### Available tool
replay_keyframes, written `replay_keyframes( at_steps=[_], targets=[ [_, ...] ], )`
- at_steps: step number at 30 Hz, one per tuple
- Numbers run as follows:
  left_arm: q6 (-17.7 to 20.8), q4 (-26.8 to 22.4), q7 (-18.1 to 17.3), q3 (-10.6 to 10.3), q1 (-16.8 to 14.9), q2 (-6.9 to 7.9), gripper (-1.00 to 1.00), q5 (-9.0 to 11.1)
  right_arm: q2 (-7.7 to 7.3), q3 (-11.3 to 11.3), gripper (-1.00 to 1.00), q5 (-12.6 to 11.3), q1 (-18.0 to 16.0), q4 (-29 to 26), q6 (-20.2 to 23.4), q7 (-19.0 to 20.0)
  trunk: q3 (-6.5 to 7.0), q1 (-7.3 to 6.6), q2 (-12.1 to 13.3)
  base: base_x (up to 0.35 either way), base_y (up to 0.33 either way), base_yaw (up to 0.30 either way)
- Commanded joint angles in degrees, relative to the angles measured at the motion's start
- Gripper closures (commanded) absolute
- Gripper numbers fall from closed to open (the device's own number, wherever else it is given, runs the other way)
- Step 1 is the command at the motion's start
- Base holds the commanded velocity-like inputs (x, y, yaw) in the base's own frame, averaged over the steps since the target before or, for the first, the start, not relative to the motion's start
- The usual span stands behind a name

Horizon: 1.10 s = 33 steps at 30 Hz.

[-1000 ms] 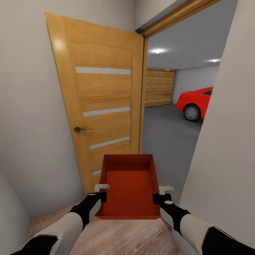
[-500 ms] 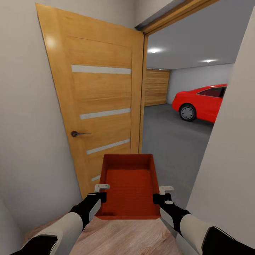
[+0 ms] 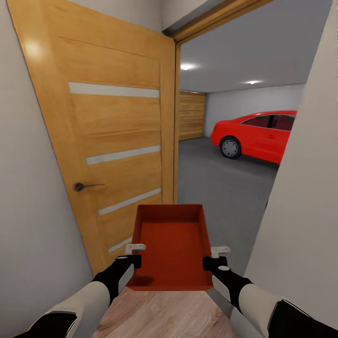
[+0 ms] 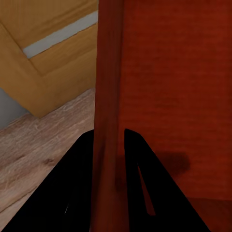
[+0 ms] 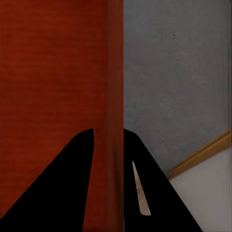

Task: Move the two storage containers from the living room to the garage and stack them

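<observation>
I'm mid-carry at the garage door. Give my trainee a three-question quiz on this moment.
1. True or false: each hand clamps a side wall of the storage container.
2. What stands in the garage beyond the open wooden door? A) red car B) bicycle C) shelf
3. Fill in: under the robot the floor is light ____ planks.

Key:
1. True: left hand and right hand each pinch a wall.
2. A, the red car.
3. Wood.

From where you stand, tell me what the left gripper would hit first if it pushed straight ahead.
Likely the open wooden door. The left gripper, shut on the storage container's wall, points toward the door's lower part; depth is unclear.
</observation>
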Motion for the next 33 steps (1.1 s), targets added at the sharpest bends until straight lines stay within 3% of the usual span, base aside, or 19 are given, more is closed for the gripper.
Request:
replay_keyframes(
  at_steps=[1,23,33],
  targets=[
    [0.48,-0.22,0.45,-0.12,-0.01,2.25,1.00,-1.08,-0.55,-0.35,1.00,-0.60,-0.10,1.98,-0.31,-0.32,-0.11,0.04,-0.10,0.200,0.167,-0.241],
    [0.47,-0.26,0.45,-0.12,-0.01,2.25,1.00,-1.08,-0.55,-0.32,1.00,-0.60,-0.08,1.98,-0.30,-0.32,-0.11,0.04,-0.10,0.200,0.167,-0.234],
    [0.46,-0.26,0.45,-0.14,-0.01,2.25,1.00,-1.08,-0.55,-0.30,1.00,-0.60,-0.10,1.98,-0.31,-0.32,-0.11,0.04,-0.10,0.082,0.069,-0.035]
  ],
)
